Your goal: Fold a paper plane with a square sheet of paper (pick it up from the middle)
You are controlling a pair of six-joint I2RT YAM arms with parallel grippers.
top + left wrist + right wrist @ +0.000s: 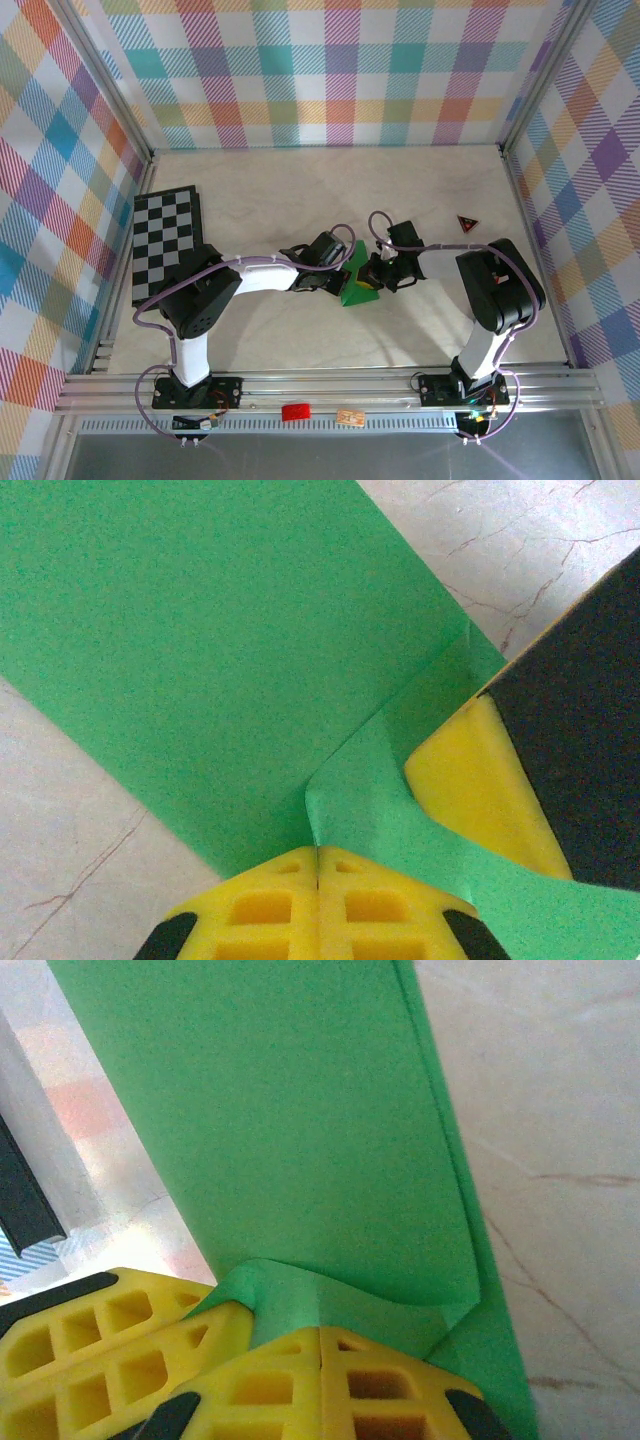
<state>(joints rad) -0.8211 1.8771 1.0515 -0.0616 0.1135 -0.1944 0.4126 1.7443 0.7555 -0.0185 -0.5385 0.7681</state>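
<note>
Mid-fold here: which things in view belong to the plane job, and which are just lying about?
Job: green sheet, left hand, right hand, both pinching it.
Lying about: chessboard, red-and-black triangle, red block on the front rail.

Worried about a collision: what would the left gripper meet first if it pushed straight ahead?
The green paper that the left gripper pinches. Close beside that line sits a yellow finger of the right gripper, though depth is unclear.

checkered board (165,245) at left, red-black triangle (467,223) at right, red block (296,411) at near edge
</note>
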